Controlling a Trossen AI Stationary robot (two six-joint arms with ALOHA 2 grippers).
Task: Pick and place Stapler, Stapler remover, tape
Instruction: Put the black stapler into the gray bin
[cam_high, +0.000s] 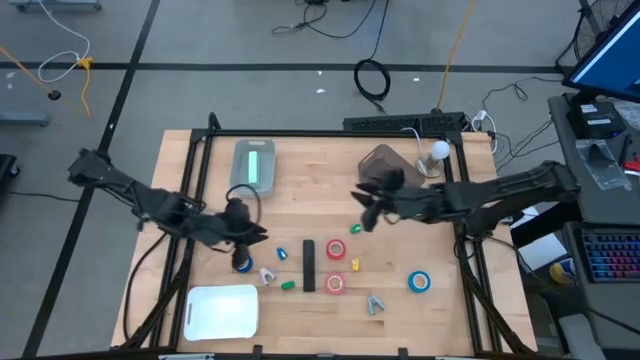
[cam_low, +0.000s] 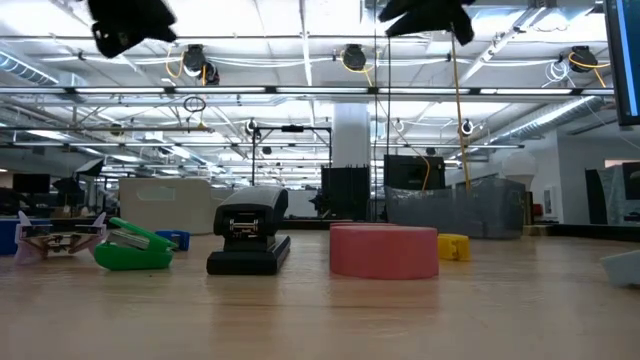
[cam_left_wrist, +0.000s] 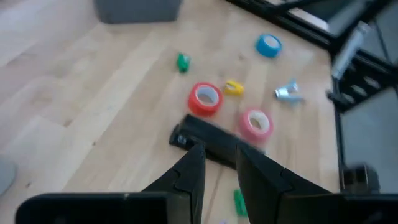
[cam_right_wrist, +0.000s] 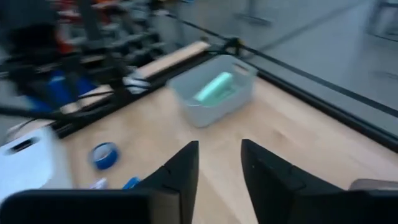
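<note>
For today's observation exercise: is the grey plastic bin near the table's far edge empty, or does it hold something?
Not empty. The grey plastic bin holds a pale green oblong object, seen inside it in both the high and right wrist views. What that object is, cannot tell.

Two red tape rolls (cam_high: 334, 249) and two blue ones (cam_high: 419, 282) with white cores. Black stapler (cam_high: 309, 265); green clip (cam_high: 288, 285); pale wood table (cam_high: 300, 210)
</note>
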